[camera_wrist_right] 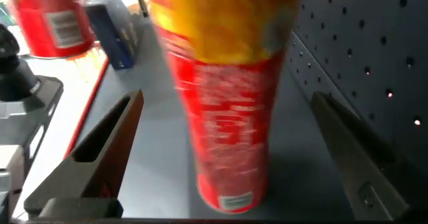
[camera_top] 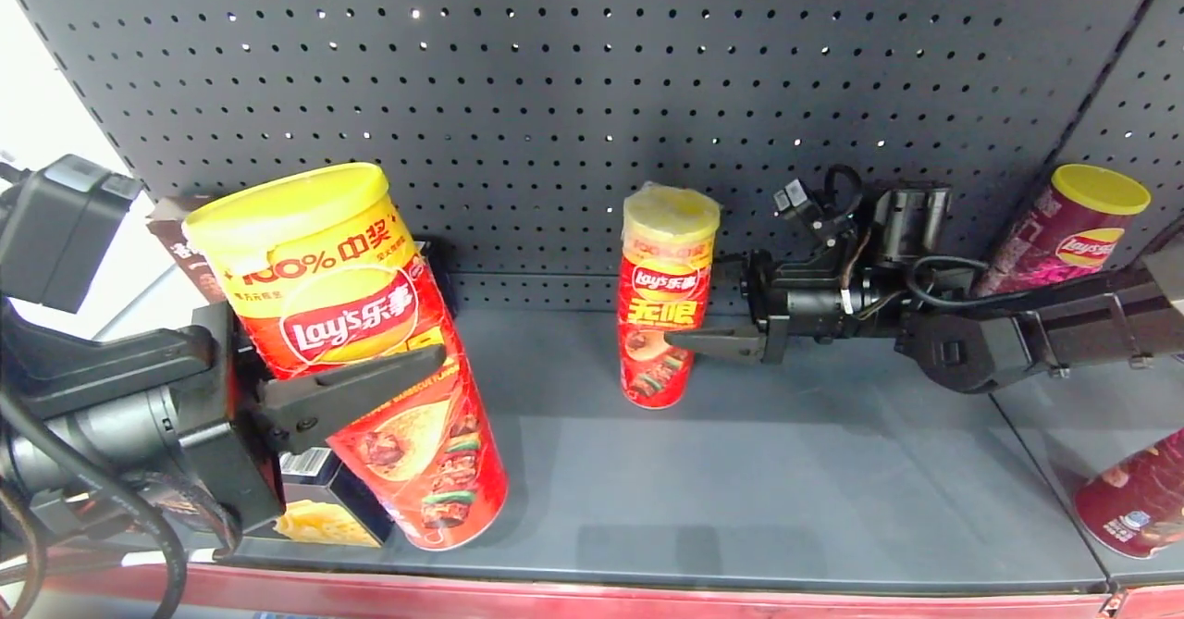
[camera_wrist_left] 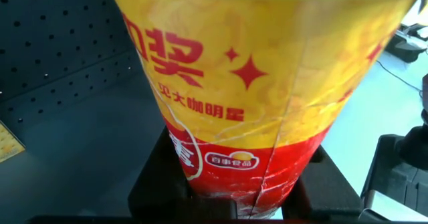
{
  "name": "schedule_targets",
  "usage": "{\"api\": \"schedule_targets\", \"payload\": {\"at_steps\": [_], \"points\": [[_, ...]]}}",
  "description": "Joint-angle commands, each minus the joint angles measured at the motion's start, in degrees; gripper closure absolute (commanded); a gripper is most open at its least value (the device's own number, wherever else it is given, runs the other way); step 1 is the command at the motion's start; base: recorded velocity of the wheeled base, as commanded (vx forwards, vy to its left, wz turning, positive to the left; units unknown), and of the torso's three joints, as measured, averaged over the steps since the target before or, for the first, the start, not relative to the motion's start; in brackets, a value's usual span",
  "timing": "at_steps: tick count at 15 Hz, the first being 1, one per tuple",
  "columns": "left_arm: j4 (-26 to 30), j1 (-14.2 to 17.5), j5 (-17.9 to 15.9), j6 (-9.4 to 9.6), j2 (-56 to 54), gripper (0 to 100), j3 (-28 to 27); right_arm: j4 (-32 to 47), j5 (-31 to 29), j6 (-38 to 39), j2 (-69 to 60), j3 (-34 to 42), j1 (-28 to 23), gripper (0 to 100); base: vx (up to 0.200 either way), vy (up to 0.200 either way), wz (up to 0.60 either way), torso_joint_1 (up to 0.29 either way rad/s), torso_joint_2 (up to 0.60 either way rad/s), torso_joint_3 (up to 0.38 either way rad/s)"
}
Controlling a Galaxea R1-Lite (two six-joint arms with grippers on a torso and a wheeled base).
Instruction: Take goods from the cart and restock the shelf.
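Red-yellow chip can [camera_top: 319,258], maroon can [camera_top: 1064,235], grey perforated panel [camera_top: 592,73]

Lower maroon can [camera_top: 1136,501] partly off-frame

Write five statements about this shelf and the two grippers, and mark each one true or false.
1. The left gripper is closed on the large can. True.
2. The right gripper is clamped on the small red can. False: its jaws stand open on either side of the can, with gaps.
3. The small red can stands upright on the shelf. True.
4. The purple can has a red lid. False: its lid is yellow.
5. The large can is held upright. False: it is tilted.
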Motion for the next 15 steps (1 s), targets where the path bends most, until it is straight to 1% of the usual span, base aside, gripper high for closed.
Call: {"api": "schedule_targets", "payload": {"at_steps": [1, 11, 12, 13, 14, 15], "points": [[-0.03, 0.0, -0.01, 0.01, 0.04, 100, 0.05, -0.14, -0.02, -0.06, 3.59, -2.19, 0.75, 0, 0.0, 0.0, 0.0, 0.0, 0.0, 0.0], [-0.03, 0.18, 0.26, -0.08, 0.3, 100, 0.49, -1.1, -0.99, -0.14, 10.1, -6.67, 2.77, 0, 0.0, 0.0, 0.0, 0.0, 0.0, 0.0], [-0.03, 0.18, 0.26, -0.08, 0.3, 100, 0.49, -1.63, -0.99, -0.49, 10.62, -6.93, 2.86, 100, 0.0, 0.0, 0.0, 0.0, 0.0, 0.0], [-0.03, 0.18, 0.26, -0.08, 0.3, 100, 0.49, -2.25, -1.34, -0.49, 11.06, -7.11, 3.21, 100, 0.0, 0.0, 0.0, 0.0, 0.0, 0.0], [-0.03, 0.18, 0.26, -0.08, 0.3, 100, 0.49, -2.25, -3.71, -0.58, 11.15, -7.02, 3.57, 100, 0.0, 0.0, 0.0, 0.0, 0.0, 0.0], [-0.03, 0.18, 0.26, -0.08, 0.3, 100, 0.49, -2.33, -4.07, -0.58, 11.06, -7.02, 3.57, 100, 0.0, 0.0, 0.0, 0.0, 0.0, 0.0]]}}
